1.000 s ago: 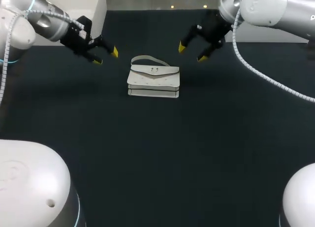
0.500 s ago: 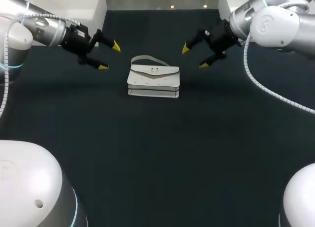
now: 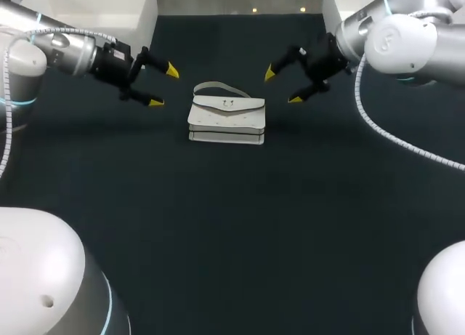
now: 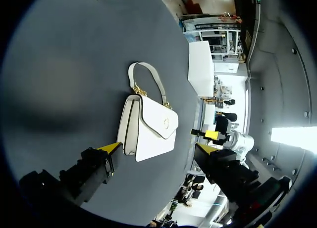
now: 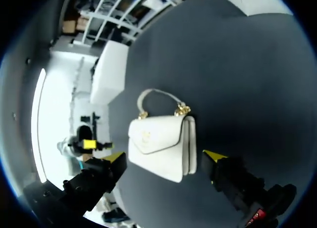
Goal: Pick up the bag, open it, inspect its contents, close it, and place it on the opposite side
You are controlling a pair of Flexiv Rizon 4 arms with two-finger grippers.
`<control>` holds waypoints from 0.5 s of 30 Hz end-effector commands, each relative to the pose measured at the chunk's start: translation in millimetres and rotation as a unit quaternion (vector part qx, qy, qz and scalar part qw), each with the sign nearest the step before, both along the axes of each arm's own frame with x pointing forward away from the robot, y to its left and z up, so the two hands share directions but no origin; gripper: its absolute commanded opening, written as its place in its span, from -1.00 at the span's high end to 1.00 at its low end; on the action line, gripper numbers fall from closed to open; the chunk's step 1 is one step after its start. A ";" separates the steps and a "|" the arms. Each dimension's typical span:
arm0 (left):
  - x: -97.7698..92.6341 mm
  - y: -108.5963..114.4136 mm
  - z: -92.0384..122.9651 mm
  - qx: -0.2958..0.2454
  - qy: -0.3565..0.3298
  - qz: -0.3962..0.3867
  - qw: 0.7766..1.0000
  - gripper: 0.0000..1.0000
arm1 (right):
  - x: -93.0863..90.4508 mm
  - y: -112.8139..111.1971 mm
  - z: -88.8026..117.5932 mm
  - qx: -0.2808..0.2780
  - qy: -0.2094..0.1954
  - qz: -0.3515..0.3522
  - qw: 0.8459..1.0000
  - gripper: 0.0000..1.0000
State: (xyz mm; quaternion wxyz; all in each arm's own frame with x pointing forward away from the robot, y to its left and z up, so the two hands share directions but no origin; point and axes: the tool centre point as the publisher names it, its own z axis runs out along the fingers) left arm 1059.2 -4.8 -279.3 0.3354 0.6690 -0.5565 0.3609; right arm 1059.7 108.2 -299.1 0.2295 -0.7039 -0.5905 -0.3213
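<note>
Table: a dark, matte table (image 3: 232, 226) fills the head view; its surface looks like cloth or felt, with no sheen.
Handbag: a small white handbag (image 3: 227, 119) lies in the upper middle of the frame. It is flat on the table, flap side up, with its strap towards the far edge.
Left tool: my left tool (image 3: 163, 86) hangs at the upper left, just beside the bag but not touching it. Its yellow-tipped fingers are spread wide and hold nothing.
Right tool: my right tool (image 3: 282, 86) mirrors it at the upper right, fingers likewise apart and empty, clear of the bag.
Progress: as I read it, nothing is done yet. The bag is not lifted and its flap is shut.
Left to do: the whole job of pick-up, opening, inspecting, closing and setting it on the opposite side.
Shape: a rectangular body with layered side edges. A pointed envelope flap (image 3: 227, 111) covers the front, and a short arched strap (image 3: 218, 86) lies slack.
Materials: smooth, stiff-looking leather or imitation. There is a small metal clasp (image 3: 227, 102) at the flap and gold-coloured links (image 4: 140, 91) at the strap ends.
Handling: I'd expect the body to hold its form and the strap to flop.
</note>
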 end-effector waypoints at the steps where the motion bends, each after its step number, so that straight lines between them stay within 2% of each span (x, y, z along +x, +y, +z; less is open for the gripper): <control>1: 14.1 5.0 -18.7 -0.047 0.003 -0.020 0.999 -1.00 | 12.5 -2.3 -21.6 0.044 0.055 -0.002 0.998 -1.00; 6: 22.0 2.0 -25.3 -0.074 0.007 -0.036 0.997 -1.00 | 17.3 0.9 -29.8 0.090 0.090 0.003 0.992 -1.00; 15: 30.9 -15.1 -31.9 -0.089 0.014 -0.075 0.993 -1.00 | 27.9 13.6 -39.0 0.143 0.078 0.058 0.985 -1.00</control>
